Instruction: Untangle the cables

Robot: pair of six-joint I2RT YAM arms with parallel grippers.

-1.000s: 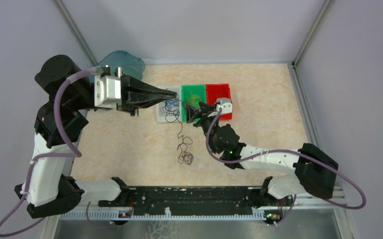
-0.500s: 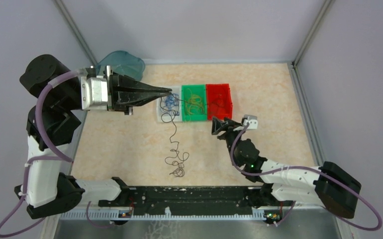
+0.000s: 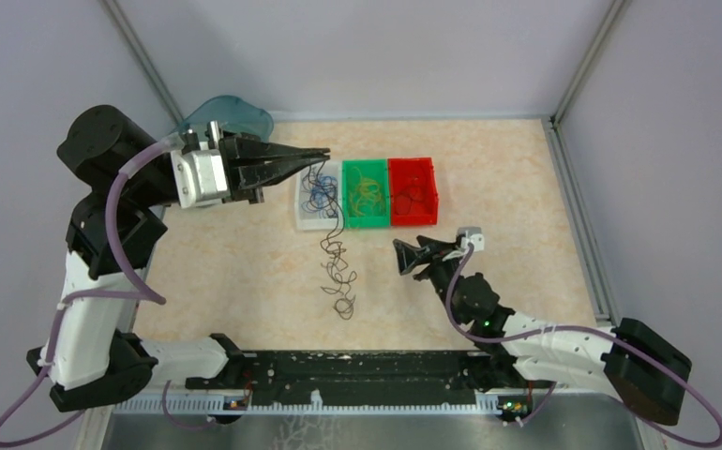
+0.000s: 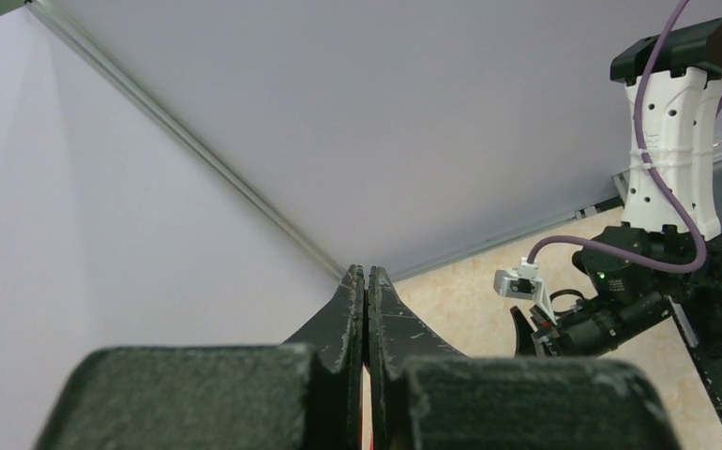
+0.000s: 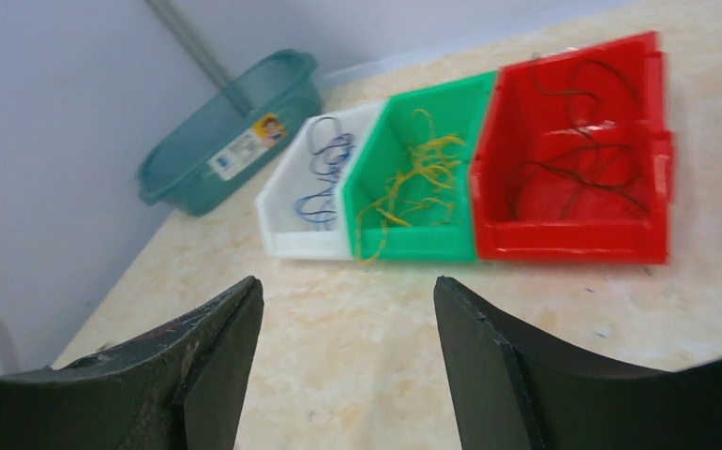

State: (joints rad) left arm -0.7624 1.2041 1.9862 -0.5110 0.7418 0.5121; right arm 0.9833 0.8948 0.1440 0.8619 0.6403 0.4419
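Pinching dark cable, closed left hand

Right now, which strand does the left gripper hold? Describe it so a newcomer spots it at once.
Find the three bins at the table's far middle; the white bin is leftmost. From the shut left gripper above it, the dark cable hangs down and curls onto the table in front. It is the only strand lying out on the table.
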